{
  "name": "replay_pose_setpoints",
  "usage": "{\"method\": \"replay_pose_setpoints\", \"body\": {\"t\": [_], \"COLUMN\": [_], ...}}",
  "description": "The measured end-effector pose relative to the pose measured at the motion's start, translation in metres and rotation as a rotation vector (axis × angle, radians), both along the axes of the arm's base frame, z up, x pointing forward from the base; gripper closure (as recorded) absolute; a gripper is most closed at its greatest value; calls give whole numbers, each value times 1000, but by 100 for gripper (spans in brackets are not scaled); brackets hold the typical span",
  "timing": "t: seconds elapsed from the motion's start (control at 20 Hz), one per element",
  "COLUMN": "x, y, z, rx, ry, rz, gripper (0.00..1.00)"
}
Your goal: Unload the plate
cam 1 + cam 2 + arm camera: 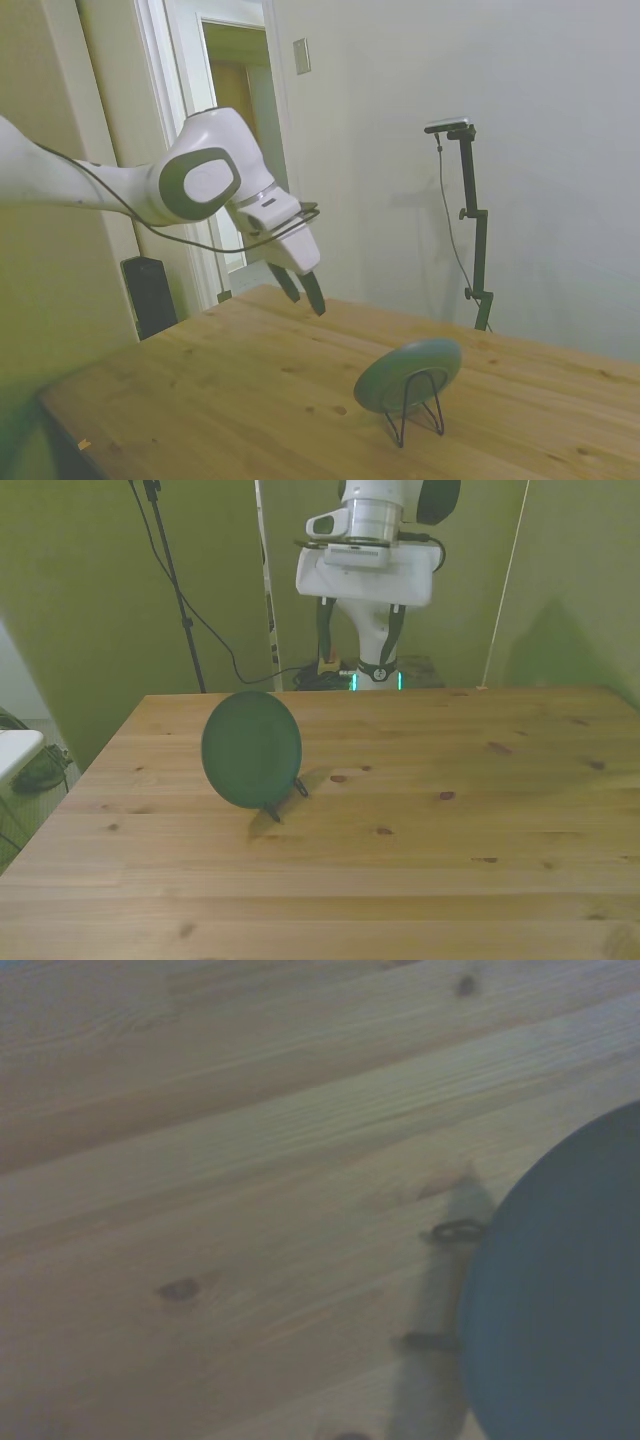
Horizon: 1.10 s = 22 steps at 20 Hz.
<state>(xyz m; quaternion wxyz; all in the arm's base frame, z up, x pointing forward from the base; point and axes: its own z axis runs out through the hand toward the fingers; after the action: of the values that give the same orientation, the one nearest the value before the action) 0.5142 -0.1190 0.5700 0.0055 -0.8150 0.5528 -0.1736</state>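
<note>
Starting with the side view: one claw [301, 292] hangs up in the air with its two dark fingers [315, 293] spread apart, nothing between them, so it's released. Below it and off toward the picture's right sits one plate [407, 372], grey-green, propped nearly upright and tilted back on one black wire stand [418, 408]. The stand's front legs show, but whatever it has behind the plate is hidden. Plate and claw are well apart, with bare wooden table [230, 390] under the claw and plenty of open board all around the stand. The table's near corner and right end are cut off by the frame.

Front view: the claw [359, 637] is high behind the table's far edge, fingers [324, 633] apart, and the arm's top is cropped out. The plate [251, 748] is below the claw and toward the front view's left, covering most of the stand [286, 798]; only two little feet poke out. Lots of free tabletop [450, 840] on the front view's right, less between plate and the left edge.

Wrist view is blurry: just a slice of the plate [560, 1290], cut off at the frame edge, with two dark stand feet [455, 1231] beside it on the planks [220, 1160].
</note>
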Motion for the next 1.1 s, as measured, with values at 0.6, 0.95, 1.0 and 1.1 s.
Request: {"method": "replay_pose_setpoints", "body": {"t": [0.6,0.95,1.0,1.1], "x": [43,64,62,57], "y": [-41,-73,-77,-85], "z": [14,-19,-21,-25], "rx": [-79,-117,-120,-132], "ry": [122,216,227,244], "rz": [-141,-186,-192,-203], "gripper": [0,0,0,0]}}
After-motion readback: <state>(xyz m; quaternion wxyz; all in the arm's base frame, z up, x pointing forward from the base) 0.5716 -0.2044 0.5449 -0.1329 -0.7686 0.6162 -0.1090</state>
